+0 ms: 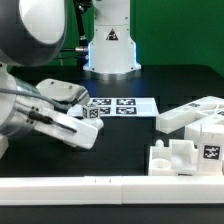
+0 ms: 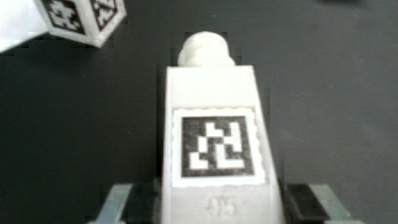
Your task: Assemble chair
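End effector low, jaws partly apart.

I can read no words, only faint digits on the bar. Square black-and-white tags stand on the marker board, on a chair part at the exterior view's right, on the bar and on a block. The arm's base carries a dark triangle sign.

One arm with one end effector. In the exterior view, two white chair parts lie on the counter: one slab and one blocky part. There is also one marker board and one border rail. The wrist view adds one bar and one tagged block.
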Controlling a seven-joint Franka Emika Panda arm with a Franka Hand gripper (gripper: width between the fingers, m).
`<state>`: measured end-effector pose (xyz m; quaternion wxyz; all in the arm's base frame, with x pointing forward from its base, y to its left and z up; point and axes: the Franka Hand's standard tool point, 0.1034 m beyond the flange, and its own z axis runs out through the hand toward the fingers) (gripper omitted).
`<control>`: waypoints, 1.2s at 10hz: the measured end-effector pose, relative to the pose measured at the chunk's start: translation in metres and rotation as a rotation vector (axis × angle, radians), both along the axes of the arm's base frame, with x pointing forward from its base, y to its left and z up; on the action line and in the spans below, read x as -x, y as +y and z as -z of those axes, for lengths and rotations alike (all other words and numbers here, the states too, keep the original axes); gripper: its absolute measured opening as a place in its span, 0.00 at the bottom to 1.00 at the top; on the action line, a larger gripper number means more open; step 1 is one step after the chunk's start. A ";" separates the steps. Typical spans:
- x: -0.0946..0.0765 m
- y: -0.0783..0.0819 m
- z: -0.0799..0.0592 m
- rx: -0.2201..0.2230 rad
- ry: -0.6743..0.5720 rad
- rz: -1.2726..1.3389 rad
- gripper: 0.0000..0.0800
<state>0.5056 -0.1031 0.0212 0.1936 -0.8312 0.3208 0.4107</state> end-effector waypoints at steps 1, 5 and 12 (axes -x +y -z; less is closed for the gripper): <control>-0.010 0.001 -0.025 -0.005 -0.022 -0.010 0.35; -0.042 0.007 -0.081 0.080 -0.231 -0.098 0.36; -0.085 0.074 -0.106 0.452 -0.689 -0.059 0.36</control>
